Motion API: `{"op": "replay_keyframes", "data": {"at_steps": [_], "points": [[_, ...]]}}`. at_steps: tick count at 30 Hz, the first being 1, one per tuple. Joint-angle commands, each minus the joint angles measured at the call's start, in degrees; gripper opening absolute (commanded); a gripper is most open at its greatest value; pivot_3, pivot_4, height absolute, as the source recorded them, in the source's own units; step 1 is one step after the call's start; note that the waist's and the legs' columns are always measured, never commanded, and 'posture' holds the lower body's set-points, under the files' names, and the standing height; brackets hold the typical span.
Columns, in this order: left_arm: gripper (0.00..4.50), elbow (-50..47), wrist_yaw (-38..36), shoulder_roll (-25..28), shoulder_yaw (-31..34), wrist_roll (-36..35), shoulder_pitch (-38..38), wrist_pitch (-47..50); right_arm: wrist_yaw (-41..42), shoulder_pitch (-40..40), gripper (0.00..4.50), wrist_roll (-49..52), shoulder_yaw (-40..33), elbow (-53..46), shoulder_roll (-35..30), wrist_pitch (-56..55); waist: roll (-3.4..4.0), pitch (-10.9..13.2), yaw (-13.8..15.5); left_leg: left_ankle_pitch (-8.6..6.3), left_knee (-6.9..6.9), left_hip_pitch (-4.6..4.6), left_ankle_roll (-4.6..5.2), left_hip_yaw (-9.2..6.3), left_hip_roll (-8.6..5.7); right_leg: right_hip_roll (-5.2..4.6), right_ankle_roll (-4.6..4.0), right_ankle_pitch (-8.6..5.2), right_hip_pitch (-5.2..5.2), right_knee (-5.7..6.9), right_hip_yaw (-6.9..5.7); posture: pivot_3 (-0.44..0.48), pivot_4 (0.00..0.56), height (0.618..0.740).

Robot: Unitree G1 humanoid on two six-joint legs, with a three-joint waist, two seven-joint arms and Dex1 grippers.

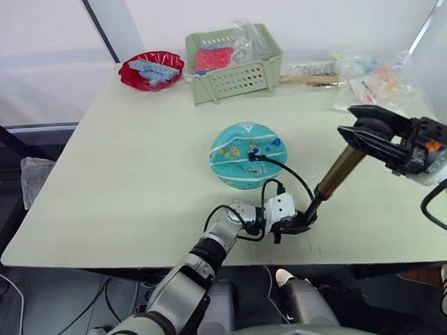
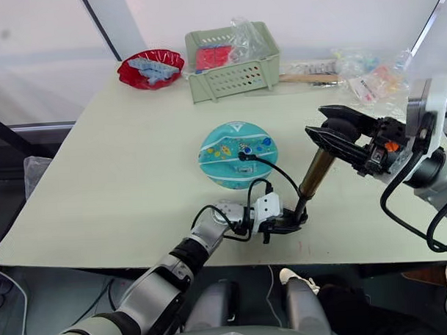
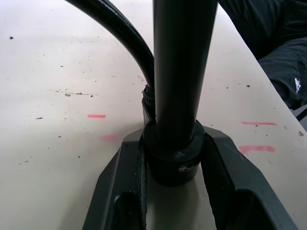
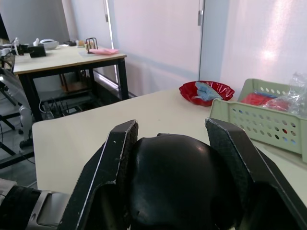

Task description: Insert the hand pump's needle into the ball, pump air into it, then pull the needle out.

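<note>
Ball (image 1: 246,154), teal with white stripes, lies mid-table with the needle (image 1: 252,157) on its black hose set into its top. Just nearer me, the hand pump (image 1: 334,180) stands tilted; my left gripper (image 1: 293,225) clamps its base, my right gripper (image 1: 363,135) clasps its black handle.
</note>
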Motion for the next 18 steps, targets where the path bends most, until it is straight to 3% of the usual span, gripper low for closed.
{"op": "replay_keyframes", "data": {"at_steps": [1,5,18], "points": [[1.08,3.81,0.05,0.74,-0.66,2.58,1.23,-0.14,2.18,4.12,1.79,-6.01,3.57,-1.26,1.46,-2.52,-0.19,-0.16,-0.05,0.0,0.0,0.06,0.0,-0.01,0.01,0.01,0.0,0.0,0.06,0.0,-0.01,0.0,0.15,0.736],[1.08,5.4,0.42,0.59,-0.56,2.99,0.95,-1.91,4.51,8.69,1.79,-12.24,7.71,-0.64,4.0,-6.6,-0.37,-0.27,-0.11,0.0,0.0,0.56,0.0,0.03,0.04,0.02,0.17,-0.13,0.5,-0.02,0.01,0.0,0.15,0.736],[1.08,7.99,-1.68,-0.89,0.66,2.84,-0.33,-0.44,9.01,16.13,1.79,-36.33,21.39,13.28,11.26,-24.91,-0.72,-0.77,-0.01,0.0,0.01,0.62,0.0,0.03,0.06,0.05,0.16,-0.15,0.54,-0.01,0.0,0.0,0.15,0.736]]}}
